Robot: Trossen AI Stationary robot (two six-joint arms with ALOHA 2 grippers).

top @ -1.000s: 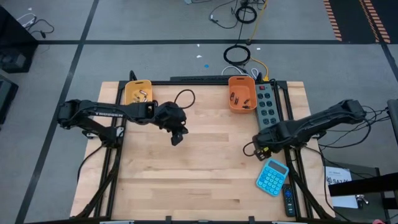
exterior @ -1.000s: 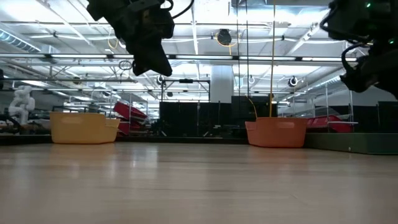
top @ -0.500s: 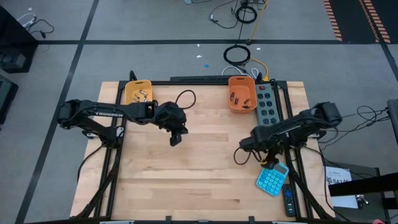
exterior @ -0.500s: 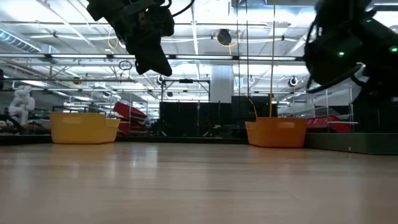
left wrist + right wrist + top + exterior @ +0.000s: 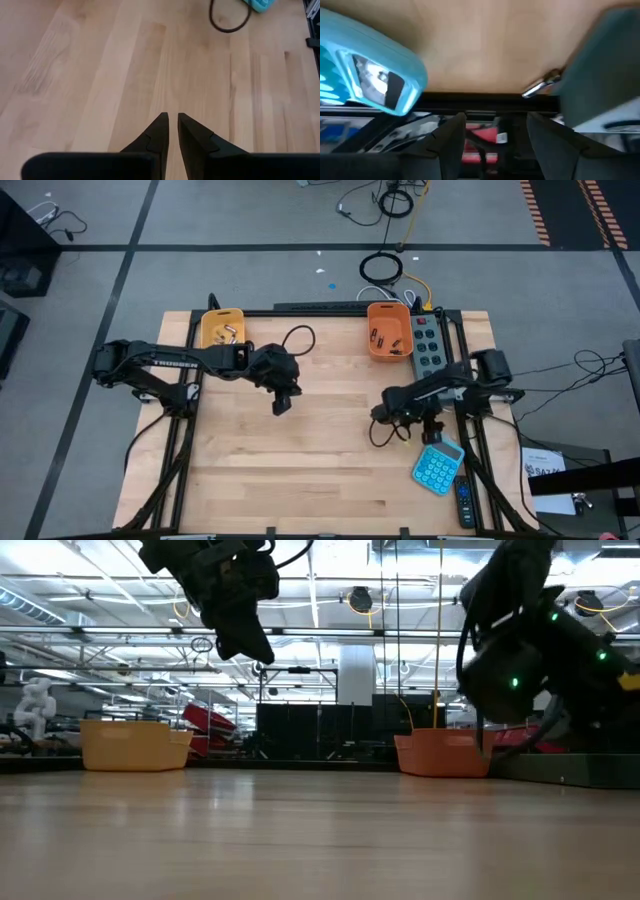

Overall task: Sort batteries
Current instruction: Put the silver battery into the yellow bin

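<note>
From above, we see our right arm has swung inward from the table's right edge, its right gripper now over the pale wooden table near the blue calculator, while most of the tiny silvery batteries lie in the yellow plastic bin and orange plastic bin.

One battery still shows on the wood near the power strip, so sorting looks nearly finished.

Our wrist views show the left gripper nearly closed and empty, the right one's fingers wide apart, holding nothing.
</note>
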